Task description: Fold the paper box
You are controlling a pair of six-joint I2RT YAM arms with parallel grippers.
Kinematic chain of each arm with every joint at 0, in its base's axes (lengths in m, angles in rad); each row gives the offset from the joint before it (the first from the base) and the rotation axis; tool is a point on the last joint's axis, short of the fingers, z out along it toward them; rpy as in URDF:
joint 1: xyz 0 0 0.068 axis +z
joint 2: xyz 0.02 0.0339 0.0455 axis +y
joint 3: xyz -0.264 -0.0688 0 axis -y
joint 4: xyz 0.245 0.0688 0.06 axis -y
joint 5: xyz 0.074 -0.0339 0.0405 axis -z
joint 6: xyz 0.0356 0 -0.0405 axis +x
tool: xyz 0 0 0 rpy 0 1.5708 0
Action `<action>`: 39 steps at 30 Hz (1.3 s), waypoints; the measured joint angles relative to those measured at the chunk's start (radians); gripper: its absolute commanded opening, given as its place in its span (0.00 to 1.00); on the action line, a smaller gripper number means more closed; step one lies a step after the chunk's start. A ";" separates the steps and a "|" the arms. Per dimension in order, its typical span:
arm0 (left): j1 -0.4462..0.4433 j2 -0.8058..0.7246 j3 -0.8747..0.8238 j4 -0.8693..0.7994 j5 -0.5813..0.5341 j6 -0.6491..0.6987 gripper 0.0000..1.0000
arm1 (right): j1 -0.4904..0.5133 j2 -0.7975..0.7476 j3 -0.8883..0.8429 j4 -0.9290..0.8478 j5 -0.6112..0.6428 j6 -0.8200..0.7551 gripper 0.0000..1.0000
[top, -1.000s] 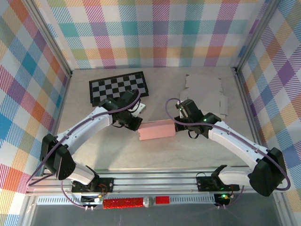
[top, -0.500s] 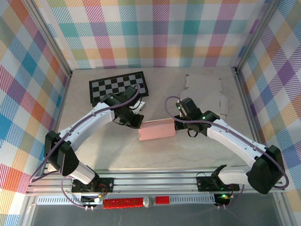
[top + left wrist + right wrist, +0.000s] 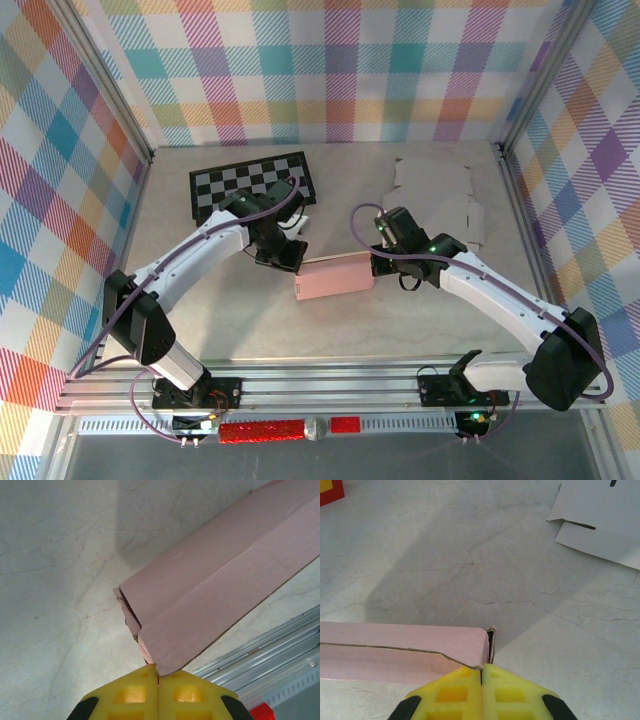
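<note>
The pink paper box (image 3: pixel 335 277) is held up lengthwise over the middle of the table, folded into a long closed shape. My left gripper (image 3: pixel 295 265) is at its left end, shut, with the fingertips (image 3: pixel 145 680) pinching the box's (image 3: pixel 215 580) lower corner beside a loose end flap. My right gripper (image 3: pixel 377 265) is at the right end, also shut. Its yellow tips (image 3: pixel 500 680) pinch the corner of the box (image 3: pixel 400 652), where a thin flap edge stands up. A thin edge of the box is clamped between each pair of jaws.
A black-and-white checkerboard (image 3: pixel 252 185) lies at the back left. A flat white cardboard blank (image 3: pixel 440 195) (image 3: pixel 600 525) lies at the back right. The aluminium rail (image 3: pixel 330 380) (image 3: pixel 270 650) runs along the near edge. Plaid walls enclose the table.
The left arm has swung its forearm slightly right and settled its closed tips at the box's left end. The right gripper stayed where it was. The box stayed put.
</note>
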 measured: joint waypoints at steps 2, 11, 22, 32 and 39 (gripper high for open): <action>0.000 0.009 0.012 -0.010 0.000 -0.011 0.00 | 0.000 0.000 0.000 0.000 0.003 0.000 0.00; 0.000 0.039 0.053 -0.044 0.011 -0.066 0.00 | 0.000 0.006 0.013 -0.018 0.003 0.000 0.00; 0.002 0.079 0.098 -0.089 0.027 -0.097 0.00 | -0.007 0.028 0.034 -0.030 0.002 0.000 0.00; 0.014 0.121 0.151 -0.129 0.042 -0.106 0.00 | -0.014 0.032 0.034 -0.026 -0.002 0.003 0.00; 0.019 0.129 0.154 -0.135 0.059 -0.124 0.00 | -0.019 0.033 0.034 -0.026 -0.012 0.008 0.00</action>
